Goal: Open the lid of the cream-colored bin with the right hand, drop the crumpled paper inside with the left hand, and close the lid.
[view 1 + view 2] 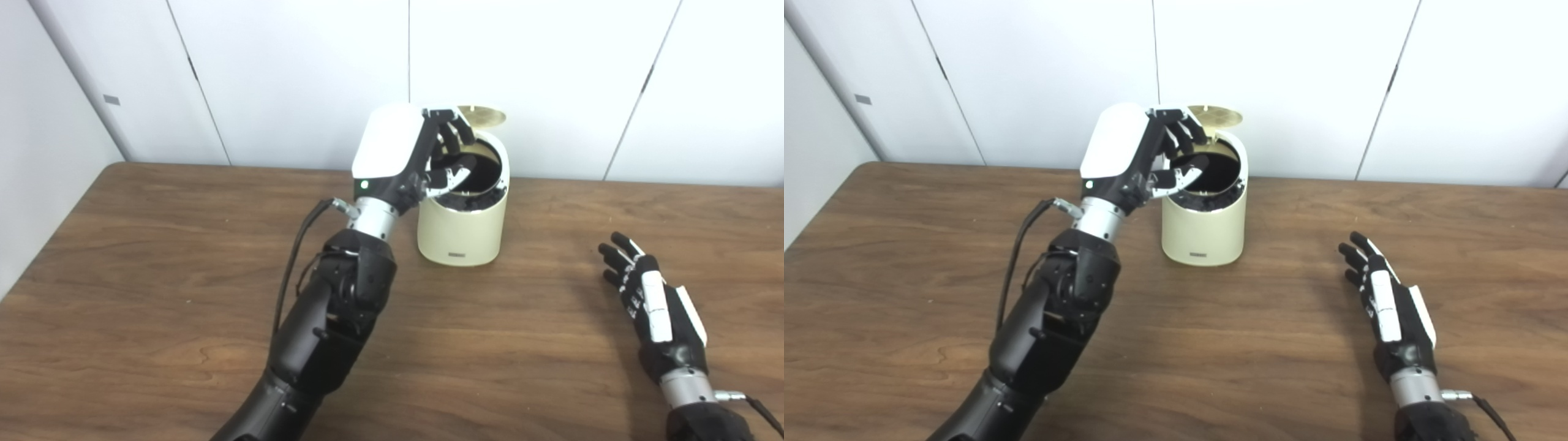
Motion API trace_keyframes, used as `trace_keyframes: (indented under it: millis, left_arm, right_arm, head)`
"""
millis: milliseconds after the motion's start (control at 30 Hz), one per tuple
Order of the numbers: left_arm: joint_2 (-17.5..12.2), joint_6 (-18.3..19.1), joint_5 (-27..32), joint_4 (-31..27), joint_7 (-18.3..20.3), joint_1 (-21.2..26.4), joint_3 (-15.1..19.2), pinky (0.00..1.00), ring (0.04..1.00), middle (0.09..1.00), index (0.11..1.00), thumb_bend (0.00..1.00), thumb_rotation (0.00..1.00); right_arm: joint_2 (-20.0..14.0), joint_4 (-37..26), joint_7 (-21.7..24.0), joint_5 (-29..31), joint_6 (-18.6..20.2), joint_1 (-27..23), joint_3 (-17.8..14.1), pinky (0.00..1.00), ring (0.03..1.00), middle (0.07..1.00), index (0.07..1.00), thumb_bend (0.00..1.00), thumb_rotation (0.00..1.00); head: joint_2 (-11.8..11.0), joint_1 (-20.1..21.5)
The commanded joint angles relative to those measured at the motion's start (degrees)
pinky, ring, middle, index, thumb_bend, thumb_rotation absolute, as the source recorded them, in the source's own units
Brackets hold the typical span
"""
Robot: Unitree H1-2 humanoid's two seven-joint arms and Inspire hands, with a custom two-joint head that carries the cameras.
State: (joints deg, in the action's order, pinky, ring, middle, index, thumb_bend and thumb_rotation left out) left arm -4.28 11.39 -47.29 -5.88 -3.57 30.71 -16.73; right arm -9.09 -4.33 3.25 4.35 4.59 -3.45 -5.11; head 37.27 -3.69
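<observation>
So the cream-colored bin (462,208) sits toward 12 o'clock on the table (153,294), lid (482,114) flipped up at the back. The left hand (422,153) hangs right over the bin's open mouth, coming in from about 9 o'clock, fingers (450,135) curled loosely down into the opening. Can't make out the crumpled paper anywhere; whether it's inside the curl or already in the dark bin, I honestly can't tell. The right hand (649,300) hovers spread above the table around 4 o'clock from the bin, empty, well apart from it. The lid needs closing next, probably, and the left hand's way nearer.
</observation>
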Motion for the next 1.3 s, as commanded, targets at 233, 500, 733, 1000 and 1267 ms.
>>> trace_keyframes:
  millis: [233,500,733,1000,1267]
  left_arm:
    - [-3.40,-1.02,2.13,-7.26,2.73,0.06,4.09,0.32,0.396,0.488,0.495,0.47,0.00]
    - [-4.97,0.42,7.15,-9.00,4.58,-3.94,9.37,0.32,0.407,0.494,0.491,0.47,0.00]
    - [-3.95,4.95,12.34,-8.70,5.97,-8.01,12.99,0.34,0.406,0.515,0.543,0.49,0.00]
    - [-5.12,5.07,20.47,-7.32,7.79,-13.45,15.70,0.67,0.758,0.798,0.799,0.40,0.46]
    - [-4.10,2.42,34.89,-4.55,9.26,-17.31,19.47,0.96,0.970,0.993,0.997,0.47,0.92]
  right_arm:
    - [-0.31,0.20,0.08,0.93,-0.40,-0.83,-0.59,0.99,0.929,0.876,0.913,0.50,1.00]
    - [-0.39,0.42,-0.02,0.56,-0.68,-0.88,-0.46,0.97,0.914,0.867,0.906,0.51,1.00]
    - [-0.43,0.54,0.38,1.46,-1.21,-1.00,-0.72,0.97,0.922,0.875,0.909,0.50,1.00]
    - [-0.28,-0.09,0.75,2.54,-1.45,-1.39,-0.95,0.95,0.919,0.885,0.902,0.49,1.00]
    - [-0.20,0.17,1.99,5.72,-3.32,-1.82,-2.17,1.00,0.974,0.954,0.934,0.58,1.00]
  head:
    - [0.09,-0.01]
    - [0.06,-0.08]
    - [0.13,0.07]
    - [0.17,0.01]
    - [0.17,0.01]
